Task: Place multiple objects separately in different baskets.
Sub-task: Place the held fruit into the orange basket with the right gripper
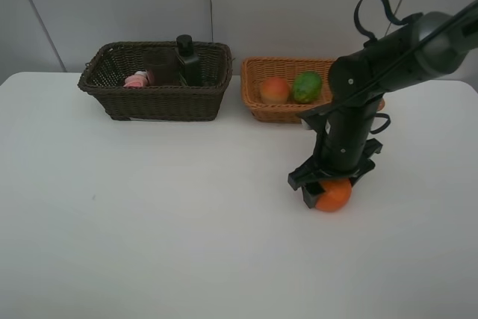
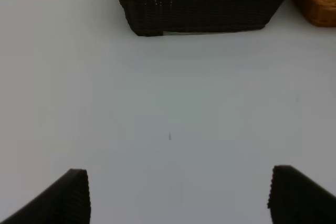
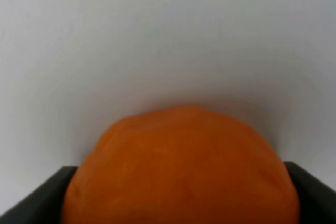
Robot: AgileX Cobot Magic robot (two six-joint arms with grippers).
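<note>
Gripping the orange (image 1: 334, 195) on the table (image 1: 149, 222), right gripper (image 1: 329, 181) pinches its sides; lift straight, carry to tan basket (image 1: 258, 72). Left gripper (image 2: 178, 195) spread, idle.

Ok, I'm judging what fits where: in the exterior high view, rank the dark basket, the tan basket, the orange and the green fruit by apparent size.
1. Dark basket
2. Tan basket, partly hidden by the right arm, so its full width is unsure
3. Orange and green fruit: they look alike; the orange is nearer the camera and partly covered by the right gripper.
</note>
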